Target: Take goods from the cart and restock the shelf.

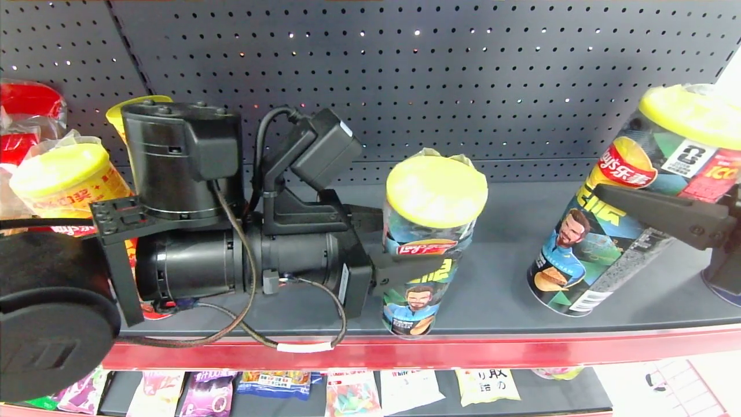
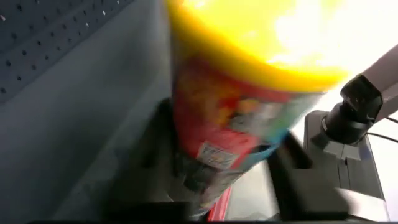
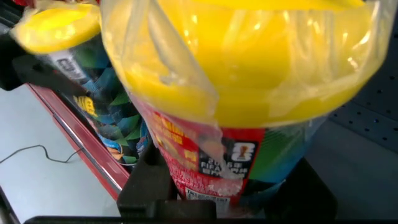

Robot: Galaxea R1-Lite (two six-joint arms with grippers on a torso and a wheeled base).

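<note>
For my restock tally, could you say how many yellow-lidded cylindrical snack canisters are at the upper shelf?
4: one canister in the left gripper mid-shelf, one tilted in the right gripper, two at far left. Others may be hidden behind the arm.

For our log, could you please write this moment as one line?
left tool: letting go of upright can | right tool: shut on tilted can | place: shelf

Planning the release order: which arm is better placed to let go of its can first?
Left. The left end effector is letting go of the upright can, standing on the shelf; the right end effector holds the tilted can, which would likely topple if released.
</note>
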